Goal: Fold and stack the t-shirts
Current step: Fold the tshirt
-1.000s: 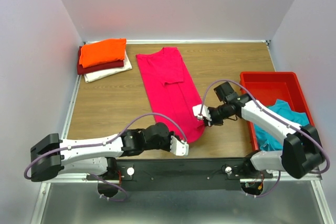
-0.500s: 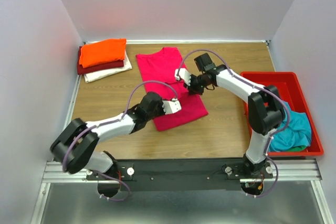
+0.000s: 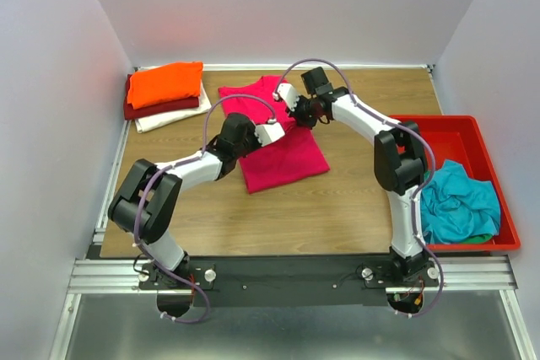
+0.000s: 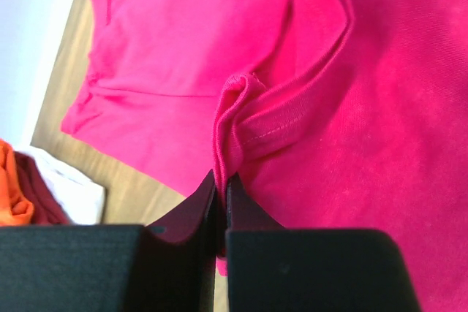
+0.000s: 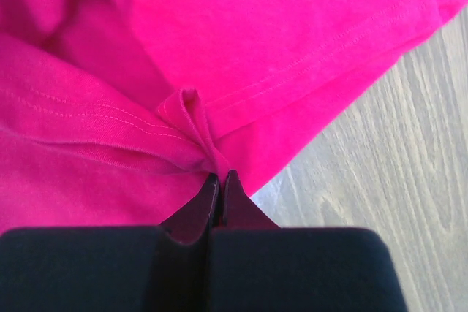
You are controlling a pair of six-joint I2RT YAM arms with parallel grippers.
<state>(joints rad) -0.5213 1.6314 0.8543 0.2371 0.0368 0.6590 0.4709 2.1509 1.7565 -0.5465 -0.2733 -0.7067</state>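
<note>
1. Cloth first: the pink shirt (image 3: pixel 283 158) lies on the table (image 3: pixel 337 204) in the upper middle of the top view. Its near part is doubled over itself and its collar end points toward the back wall.
2. The left gripper (image 3: pixel 280 129) sits on the shirt's left side. In the left wrist view its jaws (image 4: pixel 221 180) are pinched tight on a bunched hem fold of the shirt (image 4: pixel 365 107), which rises just above the tips.
3. The right gripper (image 3: pixel 297 115) sits just above and right of the left one, over the shirt's right side. In the right wrist view its jaws (image 5: pixel 219 179) are closed on a small pleat at the stitched hem of the shirt (image 5: pixel 256 34), with bare wood at the right of the frame.
4. The two grippers are near each other, and both arms reach far up the frame from their bases.
5. In the upper left corner is a folded stack, with the orange shirt (image 3: pixel 164 82) on top, the dark red shirt (image 3: pixel 137 110) under it and the cream shirt (image 3: pixel 173 115) at the bottom.
6. At the right edge, the tray (image 3: pixel 439 128) holds the crumpled teal shirt (image 3: pixel 460 200).
</note>
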